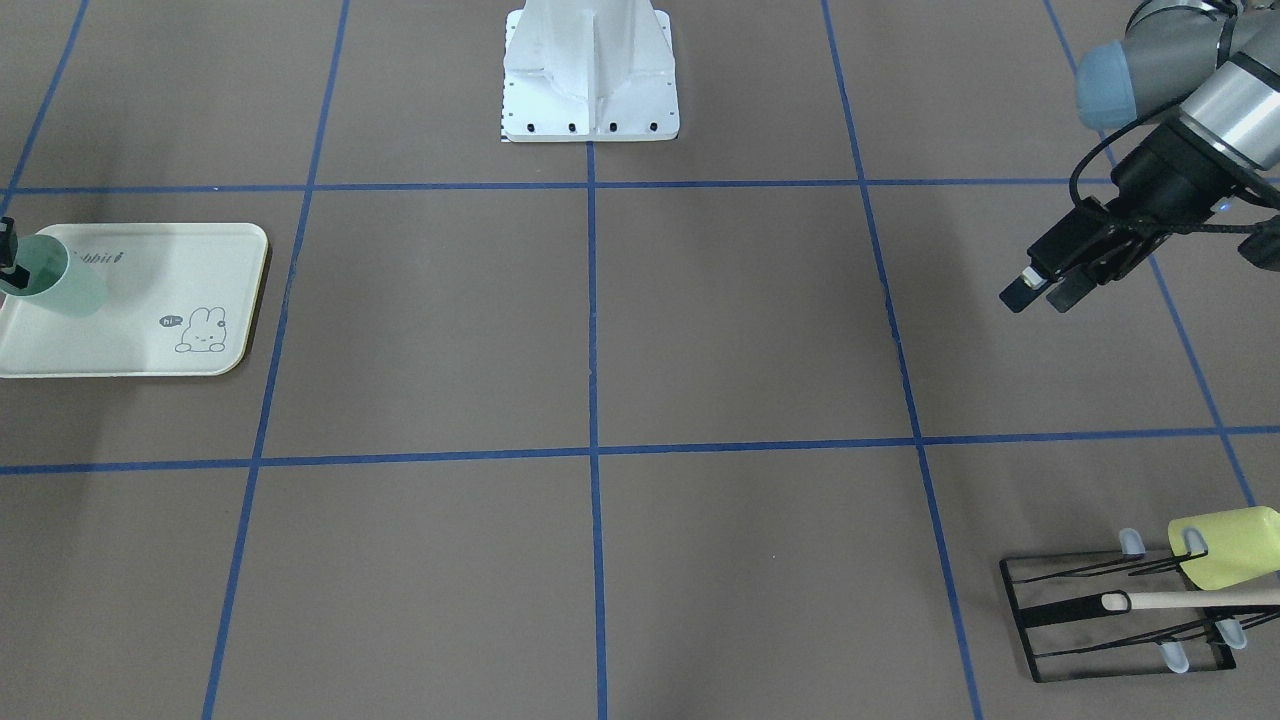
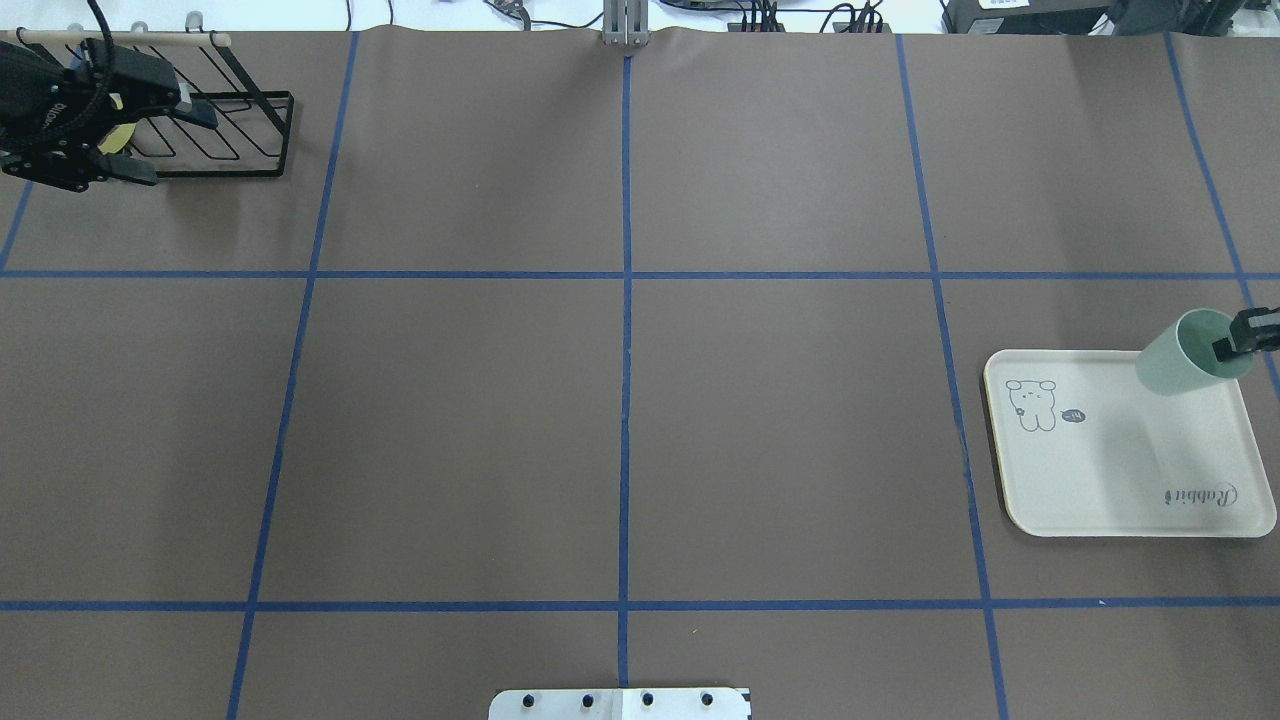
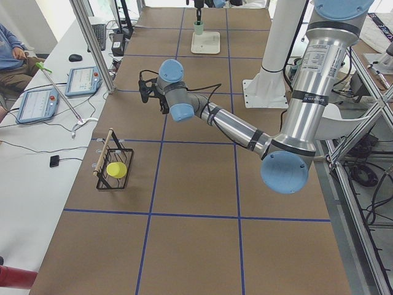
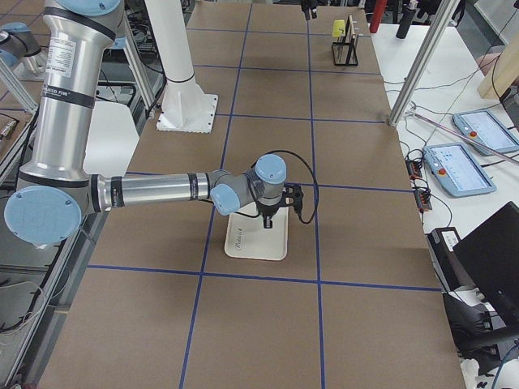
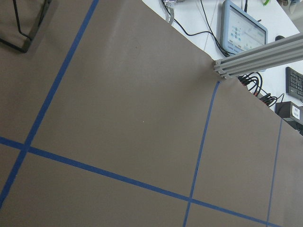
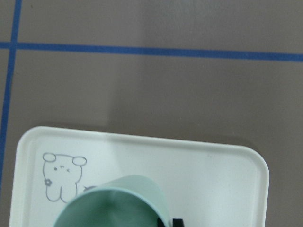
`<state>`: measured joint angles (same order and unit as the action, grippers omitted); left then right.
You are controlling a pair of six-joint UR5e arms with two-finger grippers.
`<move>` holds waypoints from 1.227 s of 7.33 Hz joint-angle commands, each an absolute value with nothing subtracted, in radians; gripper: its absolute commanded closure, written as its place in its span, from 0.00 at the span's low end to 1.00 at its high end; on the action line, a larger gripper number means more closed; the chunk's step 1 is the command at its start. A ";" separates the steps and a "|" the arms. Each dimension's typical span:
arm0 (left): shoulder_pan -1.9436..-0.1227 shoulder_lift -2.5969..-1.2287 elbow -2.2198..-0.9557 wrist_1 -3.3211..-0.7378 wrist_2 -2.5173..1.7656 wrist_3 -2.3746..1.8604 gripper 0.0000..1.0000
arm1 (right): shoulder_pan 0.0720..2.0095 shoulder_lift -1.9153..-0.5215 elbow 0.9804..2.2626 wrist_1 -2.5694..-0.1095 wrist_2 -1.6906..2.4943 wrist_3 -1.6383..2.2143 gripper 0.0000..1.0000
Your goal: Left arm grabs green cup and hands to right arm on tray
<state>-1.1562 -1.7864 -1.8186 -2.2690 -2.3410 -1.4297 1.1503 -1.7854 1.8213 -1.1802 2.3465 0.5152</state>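
The green cup [image 2: 1178, 358] is upright over the far right corner of the cream tray [image 2: 1120, 470]. My right gripper [image 2: 1240, 342] is shut on its rim, one finger inside the cup. I cannot tell whether the cup's base touches the tray. The front-facing view shows the cup [image 1: 70, 285], the tray [image 1: 150, 345] and that gripper [image 1: 8, 262] at its left edge. The right wrist view looks down on the cup [image 6: 118, 203] and the tray [image 6: 213, 179]. My left gripper [image 2: 160, 142] is open and empty, near the black wire rack at the far left, far from the cup.
The black wire rack [image 1: 1090, 615] holds a yellow-green cup [image 1: 1225, 548] and a wooden dowel [image 1: 1190, 599]. The robot's white base [image 1: 590, 75] stands at the table's middle on the robot's side. Blue tape lines cross the brown table.
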 commanded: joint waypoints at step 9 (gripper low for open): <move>-1.157 -1.784 -1.845 -2.235 -2.345 -1.430 0.00 | 1.014 -1.796 1.786 -1.063 2.304 0.600 0.37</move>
